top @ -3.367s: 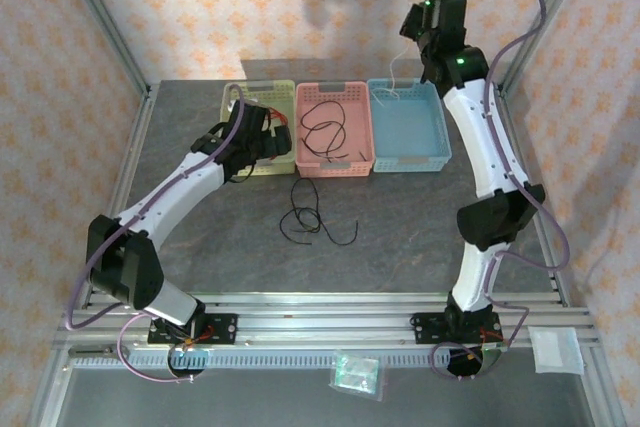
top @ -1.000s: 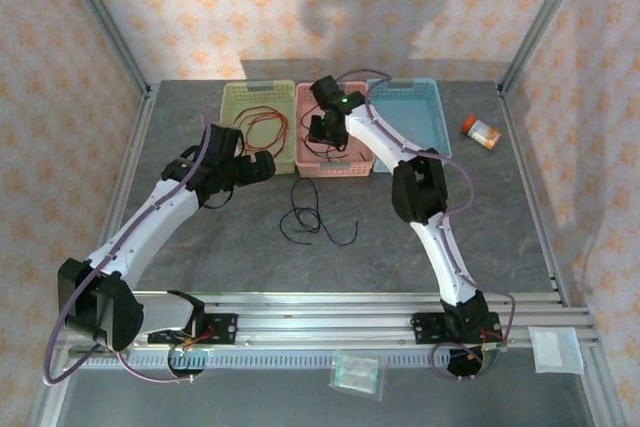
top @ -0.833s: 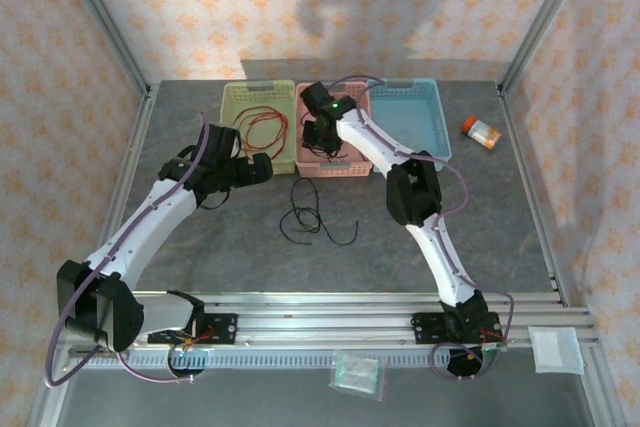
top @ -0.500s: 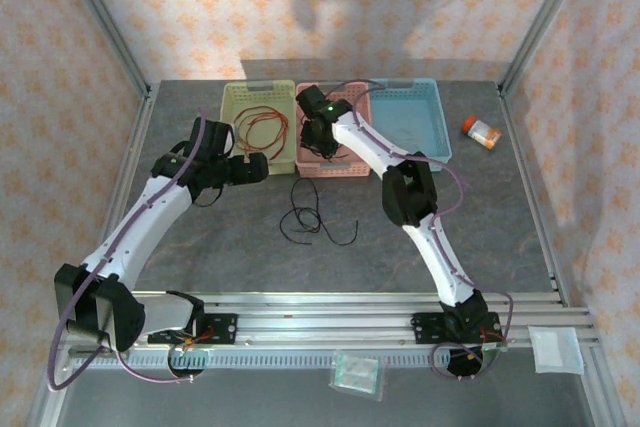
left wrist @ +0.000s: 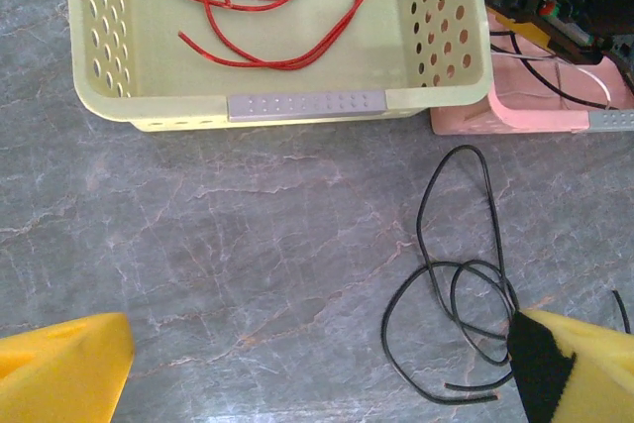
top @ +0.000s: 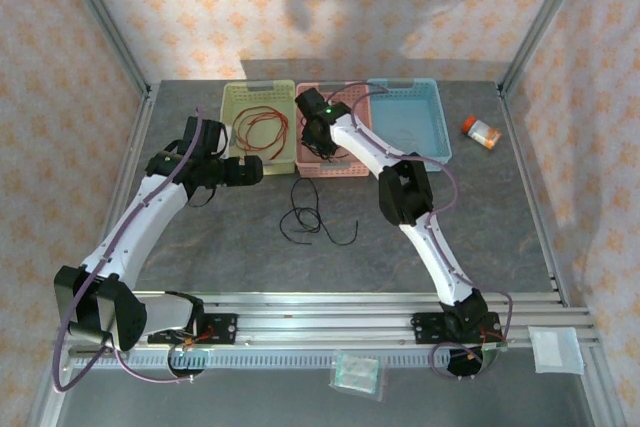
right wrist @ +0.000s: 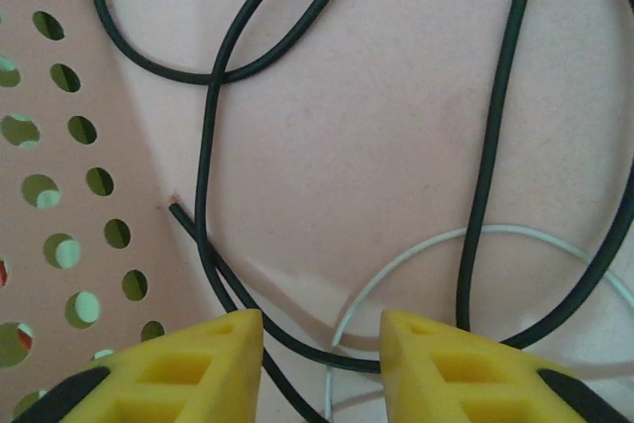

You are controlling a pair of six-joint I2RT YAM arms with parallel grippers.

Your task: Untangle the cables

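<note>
A black cable (top: 316, 217) lies looped on the grey table in front of the baskets; it reappears as the black cable (left wrist: 466, 294) in the left wrist view. A red cable (top: 262, 128) is coiled in the yellow-green basket (top: 234, 107). My left gripper (top: 250, 170) hovers open over the table just before that basket, its jaws wide with nothing between them (left wrist: 317, 373). My right gripper (top: 318, 143) reaches down into the pink basket (top: 352, 164). There its jaws (right wrist: 322, 369) stand apart over a black cable (right wrist: 208, 146) and a thin white cable (right wrist: 416, 255) crossing on the floor.
A light blue basket (top: 412, 119) stands to the right of the pink one. An orange bottle (top: 482, 131) lies at the right of the table. The pink basket's perforated wall (right wrist: 59, 195) is close on the right gripper's left.
The right gripper has moved leftward and come down into the pink basket. The left arm has drawn slightly left, its gripper still open over the table.
</note>
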